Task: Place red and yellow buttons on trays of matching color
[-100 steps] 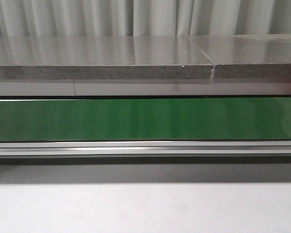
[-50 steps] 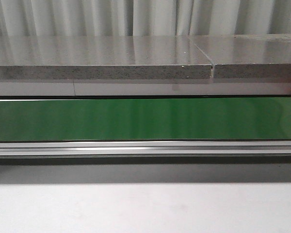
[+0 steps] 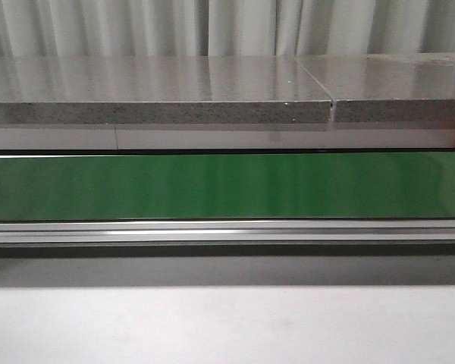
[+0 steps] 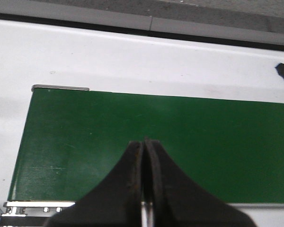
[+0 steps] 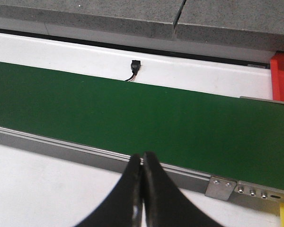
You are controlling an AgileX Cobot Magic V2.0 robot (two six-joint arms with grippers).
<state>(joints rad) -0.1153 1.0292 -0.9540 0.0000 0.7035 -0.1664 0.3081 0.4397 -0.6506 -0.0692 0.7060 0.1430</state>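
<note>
You see a plain green belt (image 3: 227, 186), a speckled grey slab (image 3: 159, 112) behind it, a white table (image 3: 227, 326) (and one red tray (image 5: 281, 78) corner)

Nothing visibly changes across the front view from a second ago to now. The long green conveyor belt (image 3: 227, 186) lies in the same place with nothing on it, and no arm or claw comes into that view.

Lab or workshop; green conveyor belt (image 3: 227, 186); grey stone slab (image 3: 159, 91).
</note>
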